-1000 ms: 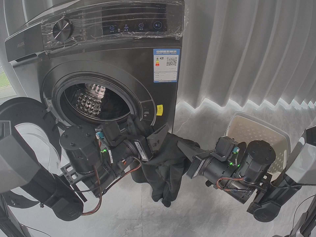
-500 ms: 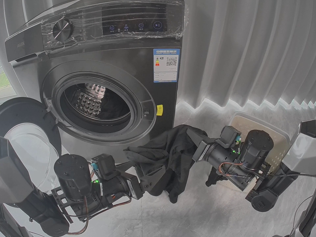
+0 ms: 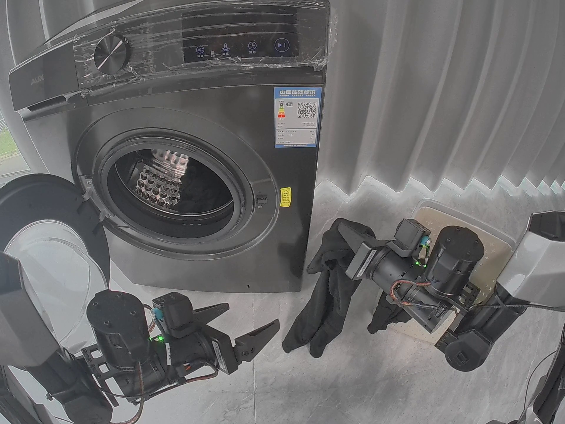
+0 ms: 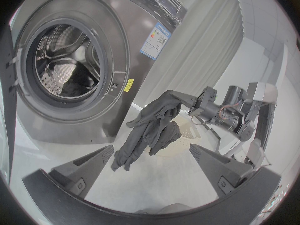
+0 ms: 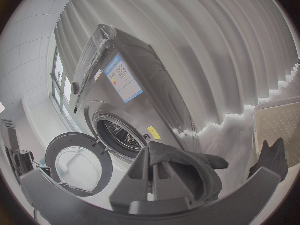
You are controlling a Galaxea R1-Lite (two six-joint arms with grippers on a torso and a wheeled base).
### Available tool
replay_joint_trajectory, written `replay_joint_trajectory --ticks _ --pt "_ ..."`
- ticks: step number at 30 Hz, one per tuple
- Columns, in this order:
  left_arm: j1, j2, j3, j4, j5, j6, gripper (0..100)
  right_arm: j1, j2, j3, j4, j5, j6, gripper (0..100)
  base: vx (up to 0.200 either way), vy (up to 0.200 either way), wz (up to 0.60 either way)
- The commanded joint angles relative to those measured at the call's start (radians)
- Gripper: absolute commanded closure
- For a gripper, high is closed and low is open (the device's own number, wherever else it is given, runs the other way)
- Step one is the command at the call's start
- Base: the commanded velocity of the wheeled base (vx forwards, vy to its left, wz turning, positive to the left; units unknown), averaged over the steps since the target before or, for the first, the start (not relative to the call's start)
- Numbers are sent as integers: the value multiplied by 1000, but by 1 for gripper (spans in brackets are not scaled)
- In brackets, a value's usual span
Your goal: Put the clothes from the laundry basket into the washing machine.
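Door hangs open. Left gripper sits low, jaws spread, empty. Washing machine drum holds some dark cloth. Dark garment dangles beside the machine's right corner, tail near the floor, pinched by the closed right gripper. Risk: the single-point hold could slip, or the trailing cloth drag or snag the drum rim. Laundry basket is behind.

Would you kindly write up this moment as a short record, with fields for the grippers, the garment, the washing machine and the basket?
Washing machine: door swung open; dark cloth lying in the drum
Left gripper: open, empty, low in front of the washing machine
Right gripper: shut on the dark garment
Dark garment: hanging beside the washing machine, outside the drum
Laundry basket: on the floor behind the right arm
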Motion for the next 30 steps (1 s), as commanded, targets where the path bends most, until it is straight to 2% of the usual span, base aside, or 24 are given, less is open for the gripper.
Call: replay_joint_trajectory --ticks 1,4,6,10,19,21,23,25,30 --pt "26 69 10 -18 -2 74 0 54 -18 0 -1 2 0 100 0 0 0" --pt "42 126 16 -71 -1 142 0 107 -56 3 -1 4 1 100 0 0 0" --pt "46 167 17 -116 -2 165 0 127 -77 -3 -1 4 -3 100 0 0 0" --pt "46 193 1 -117 -8 195 0 150 -133 -8 1 4 -6 100 0 0 0" --pt "37 201 -44 -119 -13 205 0 152 -174 -9 1 4 -9 100 0 0 0" --pt "37 198 -79 -121 -16 220 0 156 -176 -8 1 4 -9 100 0 0 0" --pt "37 198 -85 -121 -24 229 0 161 -177 -9 -1 4 -9 100 0 0 0" --pt "34 198 -93 -121 -51 240 0 166 -176 -9 -1 4 -9 100 0 0 0" --pt "19 196 -101 -121 -84 241 0 173 -176 -9 1 2 -9 100 0 0 0"
